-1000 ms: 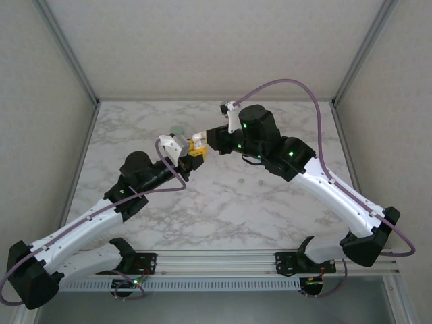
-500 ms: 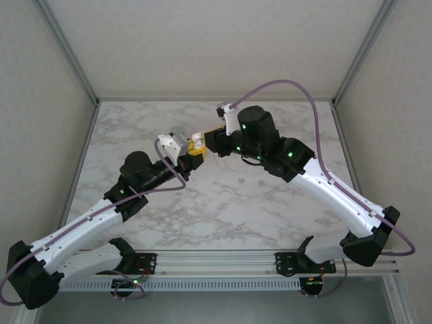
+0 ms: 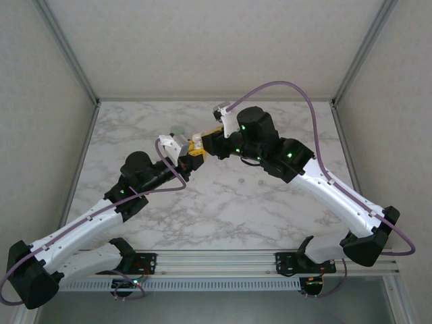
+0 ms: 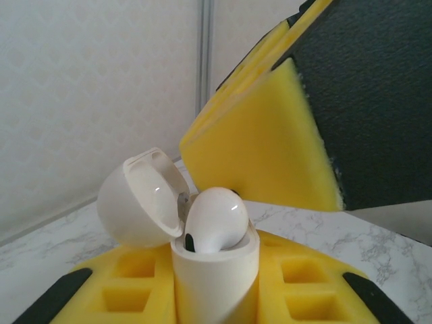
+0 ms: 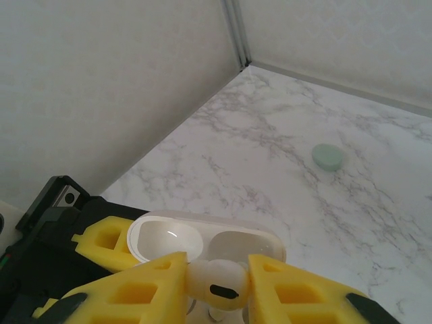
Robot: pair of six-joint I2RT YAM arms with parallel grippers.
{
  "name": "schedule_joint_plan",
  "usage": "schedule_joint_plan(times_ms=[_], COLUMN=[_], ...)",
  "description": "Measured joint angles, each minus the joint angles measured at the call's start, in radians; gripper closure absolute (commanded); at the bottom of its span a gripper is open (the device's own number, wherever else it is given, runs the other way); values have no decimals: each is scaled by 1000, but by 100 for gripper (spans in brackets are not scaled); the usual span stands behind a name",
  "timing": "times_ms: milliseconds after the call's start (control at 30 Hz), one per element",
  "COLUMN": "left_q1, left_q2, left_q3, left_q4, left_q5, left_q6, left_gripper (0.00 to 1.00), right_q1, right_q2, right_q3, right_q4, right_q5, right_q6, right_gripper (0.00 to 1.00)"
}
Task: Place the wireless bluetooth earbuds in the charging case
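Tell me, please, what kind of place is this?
Probably a robot test cell, not a home. A marble-look table is boxed in by plain white walls and metal posts. The left arm and right arm are bolted to a rail.

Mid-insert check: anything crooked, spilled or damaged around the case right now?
The white earbud sits tilted and proud of the open charging case, not seated, with the right pincer part open close by it. Nothing looks spilled or damaged.
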Motion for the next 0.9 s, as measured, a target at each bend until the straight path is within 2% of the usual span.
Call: schedule_joint_plan(times_ms=[400, 667, 900], left_q1=[-2, -2, -2], left_q2=[0, 0, 0], left_q3=[0, 0, 0], left_q4=[0, 6, 7], left_q5=[0, 1, 1], left_q6=[0, 0, 0], left_gripper=[95, 95, 95], right_q1=[4, 8, 8], right_q2=[0, 0, -1], right_q3=[0, 0, -9], right_q4=[-7, -11, -11], right_q5=[27, 94, 90], right_q6=[-22, -27, -39], right_gripper=[74, 74, 74])
